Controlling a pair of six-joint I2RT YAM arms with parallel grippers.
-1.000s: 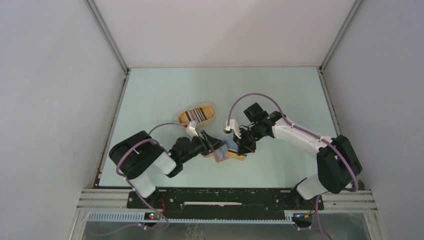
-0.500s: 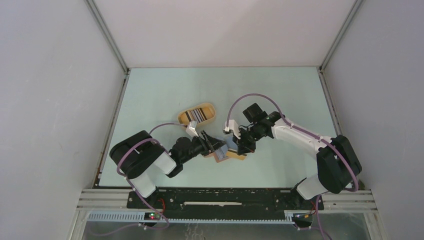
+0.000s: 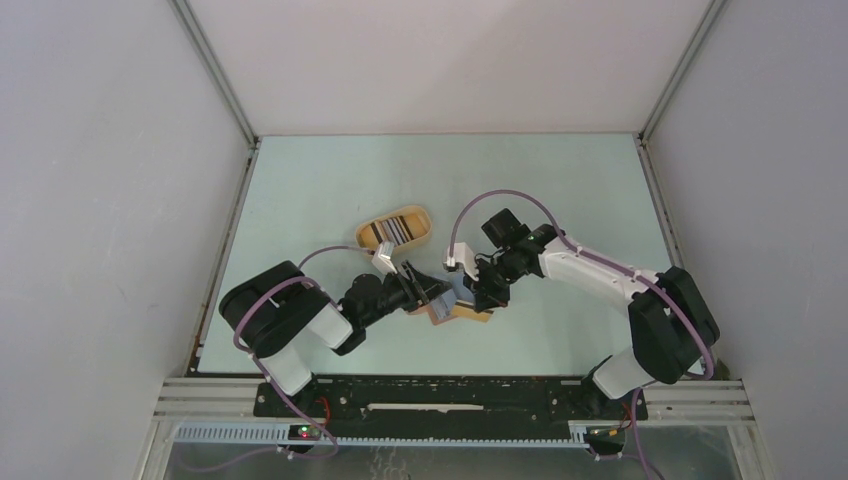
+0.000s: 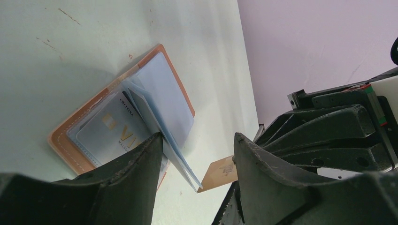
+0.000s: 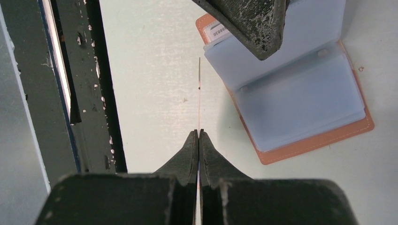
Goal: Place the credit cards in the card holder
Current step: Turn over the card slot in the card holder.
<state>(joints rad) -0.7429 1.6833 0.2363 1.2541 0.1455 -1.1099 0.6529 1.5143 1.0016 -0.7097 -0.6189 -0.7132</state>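
Right fingers (image 5: 190, 152) pinched tight on thin tan card (image 5: 199, 89), seen edge-on over table (image 5: 155, 93). Left fingers (image 4: 136, 173) spread wide, gripping nothing; one tip resting on clear sleeves of card holder (image 5: 305, 112). Card holder lying open, flat on table, near-centre, between left gripper (image 3: 425, 290) and right gripper (image 3: 482, 295). Pale card (image 4: 110, 133) with gold lettering tucked in one sleeve. Tan card just beside loose sleeve edge; contact unclear. Oval tray (image 3: 395, 228) holding more cards sits beyond holder and slightly left, apart.

My left arm (image 3: 322, 327) and right arm (image 3: 590, 268) show white links, black joints, looping purple cables (image 3: 497, 193); black tool fingers (image 4: 277, 183) look scuffed.
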